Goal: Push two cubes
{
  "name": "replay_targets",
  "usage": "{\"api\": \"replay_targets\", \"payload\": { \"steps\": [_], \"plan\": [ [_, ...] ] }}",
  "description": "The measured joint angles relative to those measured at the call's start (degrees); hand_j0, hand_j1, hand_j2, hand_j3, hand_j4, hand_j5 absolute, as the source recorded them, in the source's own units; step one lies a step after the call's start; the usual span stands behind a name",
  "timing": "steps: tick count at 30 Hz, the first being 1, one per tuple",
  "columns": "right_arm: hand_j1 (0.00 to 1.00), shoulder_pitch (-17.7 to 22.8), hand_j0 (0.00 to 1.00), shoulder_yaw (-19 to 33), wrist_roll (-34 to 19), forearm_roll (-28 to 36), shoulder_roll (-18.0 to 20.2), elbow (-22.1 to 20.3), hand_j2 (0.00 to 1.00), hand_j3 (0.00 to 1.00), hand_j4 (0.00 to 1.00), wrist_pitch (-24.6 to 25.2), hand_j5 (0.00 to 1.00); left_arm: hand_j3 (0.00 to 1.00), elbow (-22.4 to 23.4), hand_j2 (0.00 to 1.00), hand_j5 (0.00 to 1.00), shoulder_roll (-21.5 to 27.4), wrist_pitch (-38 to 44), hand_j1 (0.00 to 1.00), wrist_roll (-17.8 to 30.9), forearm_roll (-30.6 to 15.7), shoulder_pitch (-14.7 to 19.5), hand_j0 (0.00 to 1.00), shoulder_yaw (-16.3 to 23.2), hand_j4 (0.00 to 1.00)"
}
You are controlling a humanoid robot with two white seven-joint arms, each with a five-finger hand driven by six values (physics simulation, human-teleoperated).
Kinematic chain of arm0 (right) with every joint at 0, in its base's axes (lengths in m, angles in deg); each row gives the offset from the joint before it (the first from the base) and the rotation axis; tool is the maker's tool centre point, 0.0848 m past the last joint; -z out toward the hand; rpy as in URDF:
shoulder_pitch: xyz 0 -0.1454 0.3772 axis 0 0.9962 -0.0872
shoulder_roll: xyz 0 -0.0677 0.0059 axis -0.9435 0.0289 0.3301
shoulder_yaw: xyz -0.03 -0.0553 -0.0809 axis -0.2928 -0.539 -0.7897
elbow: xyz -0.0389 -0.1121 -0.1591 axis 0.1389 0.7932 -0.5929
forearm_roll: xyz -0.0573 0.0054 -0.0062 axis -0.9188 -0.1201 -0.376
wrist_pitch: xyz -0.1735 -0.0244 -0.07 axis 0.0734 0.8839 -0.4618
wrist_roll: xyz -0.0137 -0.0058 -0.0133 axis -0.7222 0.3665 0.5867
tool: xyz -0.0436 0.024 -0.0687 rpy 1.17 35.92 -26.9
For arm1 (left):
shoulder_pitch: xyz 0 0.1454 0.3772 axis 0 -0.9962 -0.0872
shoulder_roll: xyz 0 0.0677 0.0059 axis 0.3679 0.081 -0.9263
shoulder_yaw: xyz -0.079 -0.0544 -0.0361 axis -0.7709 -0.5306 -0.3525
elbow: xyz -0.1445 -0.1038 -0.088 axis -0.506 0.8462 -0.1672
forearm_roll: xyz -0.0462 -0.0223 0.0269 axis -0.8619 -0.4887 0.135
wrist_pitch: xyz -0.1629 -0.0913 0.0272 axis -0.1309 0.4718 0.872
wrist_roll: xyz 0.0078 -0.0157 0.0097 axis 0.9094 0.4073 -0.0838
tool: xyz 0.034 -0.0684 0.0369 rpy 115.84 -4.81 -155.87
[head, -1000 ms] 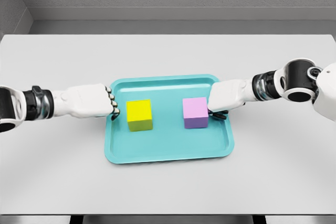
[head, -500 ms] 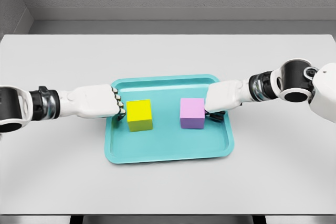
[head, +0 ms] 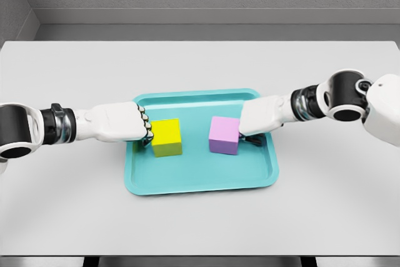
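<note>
A yellow cube (head: pixel 166 136) and a pink cube (head: pixel 224 134) sit apart inside a teal tray (head: pixel 200 182) at the table's middle. My left hand (head: pixel 142 128) reaches in from the left as a curled fist, its knuckles pressed against the yellow cube's left face. From the right comes my right hand (head: pixel 247 130), fingers curled, touching the pink cube's right face. Neither hand wraps around a cube. The pink cube stands slightly turned.
The tray rests on a wide grey table (head: pixel 75 204), with a grey wall behind. The tray's raised rim (head: pixel 274 161) runs under the right hand's wrist side.
Both hands have moved inward. The pink cube has slid left and turned slightly; the left fist has closed the gap and now touches the yellow cube.
</note>
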State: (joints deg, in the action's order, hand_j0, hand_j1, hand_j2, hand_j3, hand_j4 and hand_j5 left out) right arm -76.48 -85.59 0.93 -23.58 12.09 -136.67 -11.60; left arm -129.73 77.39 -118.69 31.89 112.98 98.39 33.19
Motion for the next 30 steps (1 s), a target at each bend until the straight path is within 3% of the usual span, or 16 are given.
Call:
{"api": "replay_targets", "payload": {
  "steps": [30],
  "plan": [
    [0.17,0.00,0.17,-0.43,0.00,-0.01,-1.58,0.41,0.17,0.17,0.17,0.00,0.17,0.48,0.00,0.48,0.48,-2.14,-0.30,0.48,0.02,0.64,0.70,0.48,0.21,0.48]
  ]
}}
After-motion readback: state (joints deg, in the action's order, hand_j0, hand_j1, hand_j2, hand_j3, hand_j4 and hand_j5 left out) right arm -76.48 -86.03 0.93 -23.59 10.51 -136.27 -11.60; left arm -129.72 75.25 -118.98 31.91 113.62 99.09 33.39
